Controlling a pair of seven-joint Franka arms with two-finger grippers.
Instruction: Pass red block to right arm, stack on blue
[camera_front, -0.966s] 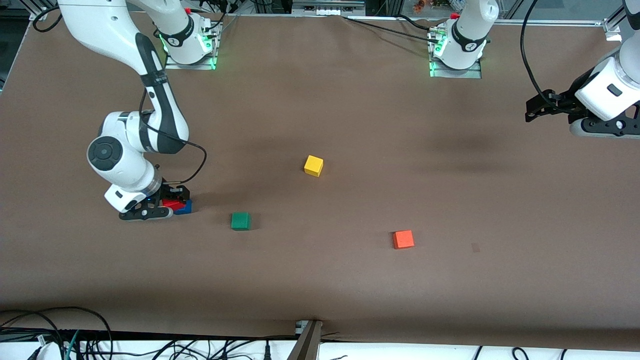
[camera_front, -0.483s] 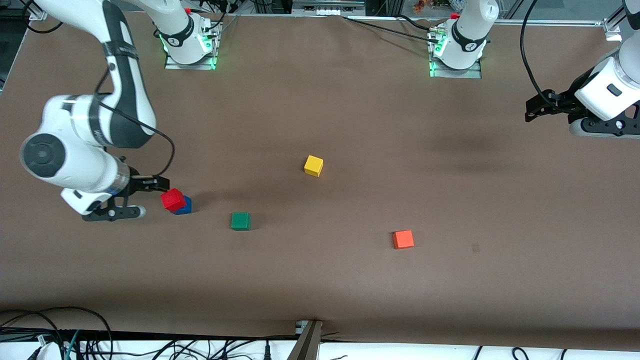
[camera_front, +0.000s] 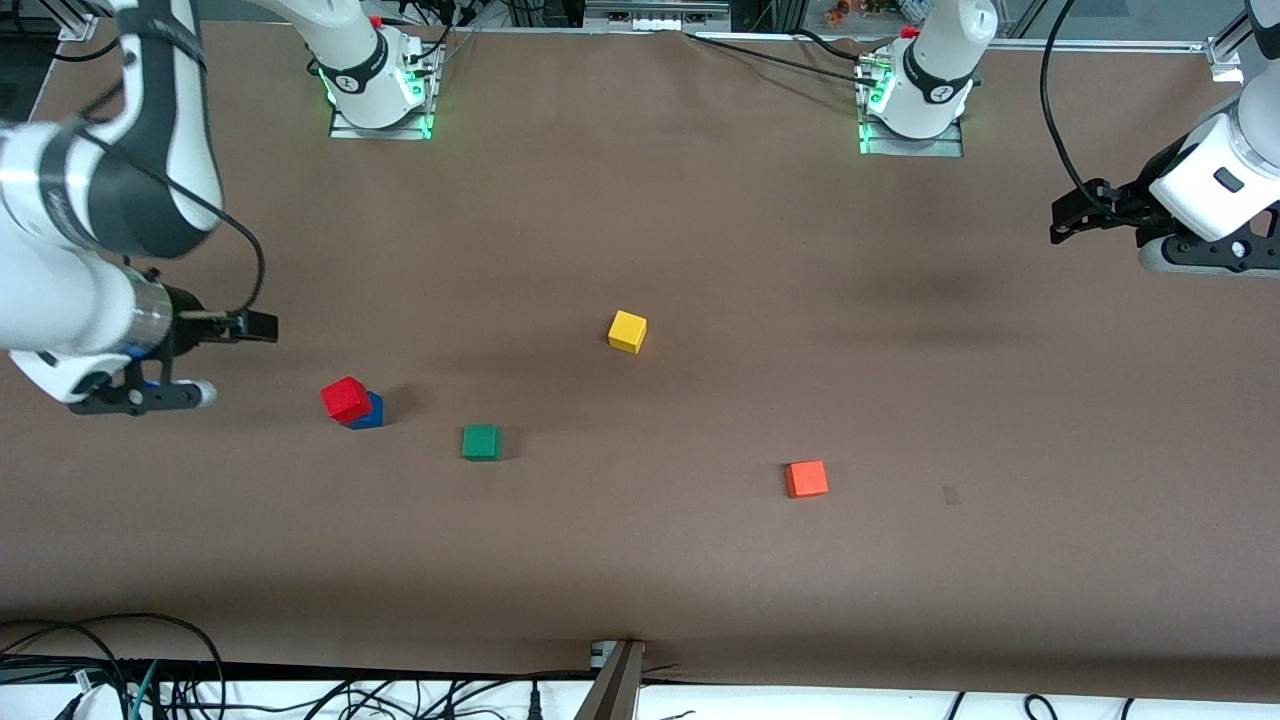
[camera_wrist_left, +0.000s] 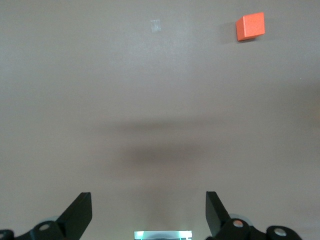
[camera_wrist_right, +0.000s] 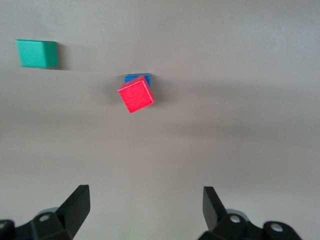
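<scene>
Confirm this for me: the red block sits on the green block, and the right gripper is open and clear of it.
Not quite. The red block sits on the blue block, not the green block, as the right wrist view shows. The right gripper is indeed open and clear.

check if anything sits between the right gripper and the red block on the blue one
Nothing visible does. The red block rests on the blue cube, and only bare table lies between it and the open right gripper. The green cube sits off to one side.

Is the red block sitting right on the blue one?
Touching: the front view shows the red block resting on the blue block, twisted askew, no gap.
</scene>
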